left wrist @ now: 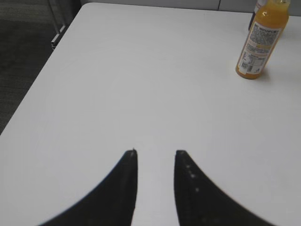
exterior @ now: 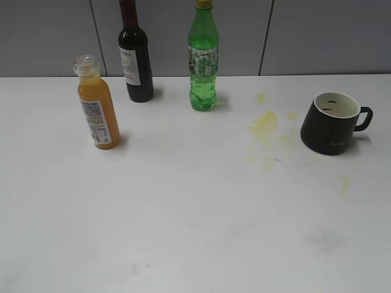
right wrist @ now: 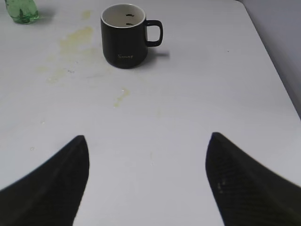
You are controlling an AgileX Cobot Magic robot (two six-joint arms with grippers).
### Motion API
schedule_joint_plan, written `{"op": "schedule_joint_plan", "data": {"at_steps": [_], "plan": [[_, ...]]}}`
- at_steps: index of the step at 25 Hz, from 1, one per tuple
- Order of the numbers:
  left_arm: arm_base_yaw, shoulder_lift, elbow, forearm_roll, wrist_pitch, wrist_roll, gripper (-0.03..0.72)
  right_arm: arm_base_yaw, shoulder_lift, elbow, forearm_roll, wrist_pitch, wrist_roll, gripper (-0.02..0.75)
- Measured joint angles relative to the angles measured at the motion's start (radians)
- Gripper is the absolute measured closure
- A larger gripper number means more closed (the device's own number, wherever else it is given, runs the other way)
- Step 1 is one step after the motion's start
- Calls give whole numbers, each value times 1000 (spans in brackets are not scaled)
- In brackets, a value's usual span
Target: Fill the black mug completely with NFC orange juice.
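Exterior view: the NFC orange juice (exterior: 98, 110) stands uncapped at the upper left, the black mug (exterior: 332, 122) at the right edge, handle pointing right, well apart, with yellowish stains (exterior: 264, 125) on the white table (exterior: 183, 213) between them. A dark wine bottle (exterior: 135, 55) and green soda bottle (exterior: 203, 58) stand behind.

Left wrist view: the left gripper (left wrist: 155, 153) has fingers slightly apart, empty; juice sits upper right.

Right wrist view: the right gripper (right wrist: 148, 139) is spread wide, empty; mug upper centre

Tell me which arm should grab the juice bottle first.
Left, probably. The NFC orange juice stands on the table's left side, ahead of the left gripper. The right gripper faces the black mug, far across from the bottle.
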Motion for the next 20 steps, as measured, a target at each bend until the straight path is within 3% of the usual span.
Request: {"op": "schedule_joint_plan", "data": {"at_steps": [20], "plan": [[0,0,0,0,0,0,469,0,-1,-2,0,-2,0,153]]}}
